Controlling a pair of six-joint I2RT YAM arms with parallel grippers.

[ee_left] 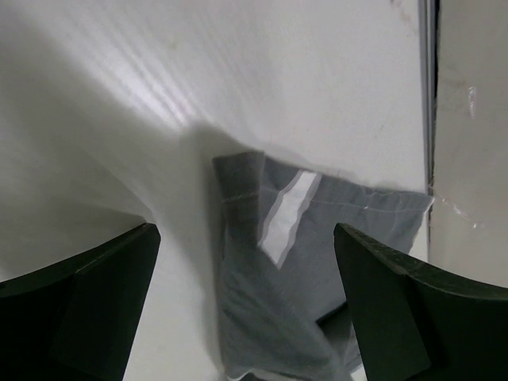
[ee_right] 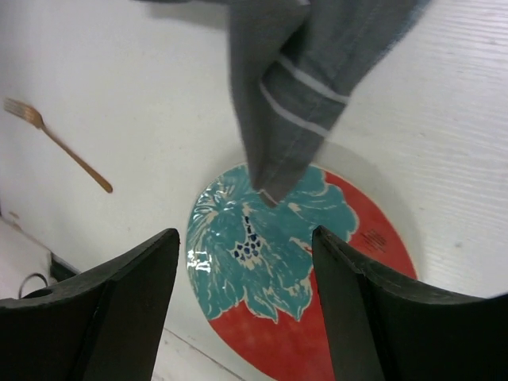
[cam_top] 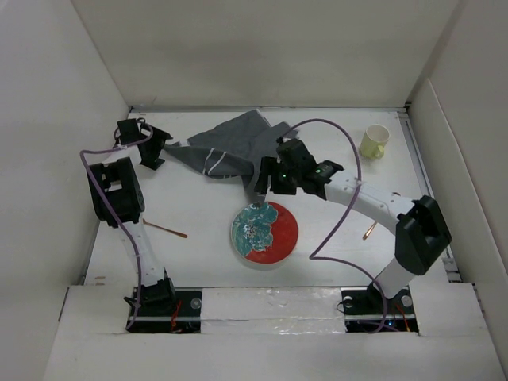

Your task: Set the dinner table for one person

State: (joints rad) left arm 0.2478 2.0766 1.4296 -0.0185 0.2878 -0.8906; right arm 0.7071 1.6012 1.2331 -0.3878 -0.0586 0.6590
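**Two open grippers and a bunched-up cloth**

Both arms were reaching out over the big white bench (cam_top: 198, 202), which filled the floor between the white walls, with the arm bases at its near edge.

The left gripper (ee_left: 244, 232) was up in the far left corner, jaws spread wide and empty. It pointed at a corner of the dark grey cloth (cam_top: 234, 143) with pale stripes, which lay on the bench close to the wall.

The right gripper (ee_right: 242, 232) sat just past the far rim of the plate (cam_top: 274, 238), jaws only partly open with nothing between them. In its wrist view a folded tip of the cloth came down over that rim, and I couldn't tell if it touched.

The plate had a teal flower on one side and red on the rest. A small dark printed mark on the red was too tiny to read.

A copper-coloured fork (cam_top: 164, 228) lay left of the plate, well apart. A pale yellow mug (cam_top: 375, 141) stood upright at the far right. Another thin copper utensil (cam_top: 370, 230) lay beside the right arm, but I couldn't tell which kind.
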